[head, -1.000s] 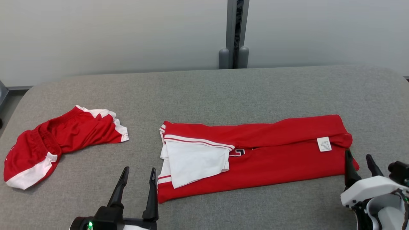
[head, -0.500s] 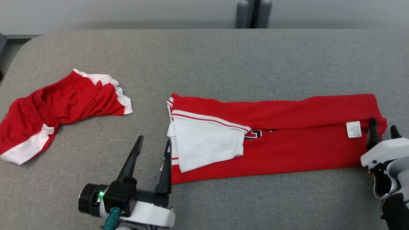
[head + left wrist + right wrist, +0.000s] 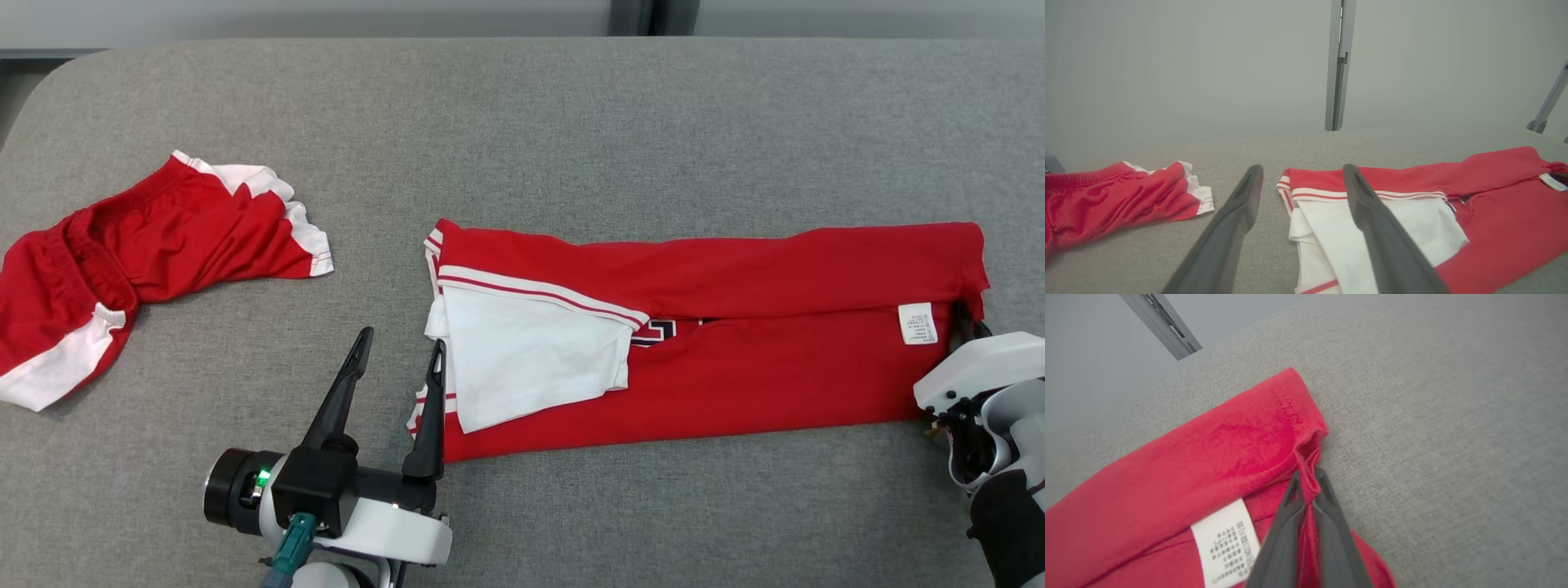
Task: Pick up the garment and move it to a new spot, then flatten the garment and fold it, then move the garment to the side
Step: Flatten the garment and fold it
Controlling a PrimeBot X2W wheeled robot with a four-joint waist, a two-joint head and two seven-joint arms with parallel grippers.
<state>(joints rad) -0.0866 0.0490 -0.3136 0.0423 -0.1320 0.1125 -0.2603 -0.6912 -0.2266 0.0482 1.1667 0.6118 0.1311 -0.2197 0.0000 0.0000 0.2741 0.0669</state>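
The garment (image 3: 735, 343) is a red shirt with a white sleeve, folded into a long band across the grey table (image 3: 539, 131). My left gripper (image 3: 400, 343) is open at the band's left end, its right finger over the white sleeve edge, as the left wrist view shows the shirt (image 3: 1474, 212) under that finger. My right gripper (image 3: 967, 320) is shut on a pinch of red cloth at the band's right end, beside the white care label (image 3: 917, 323). In the right wrist view the two fingers (image 3: 1327, 522) clamp a fold of the shirt (image 3: 1208, 457).
A second red and white garment, a crumpled pair of shorts (image 3: 122, 261), lies at the table's left side. A grey wall with a metal post (image 3: 1338, 65) stands behind the table. Bare grey cloth lies beyond and in front of the shirt.
My right gripper has reached forward onto the shirt's right end and shut on the cloth. The head camera has tilted down, so the whole scene has shifted up. My left gripper stays open.
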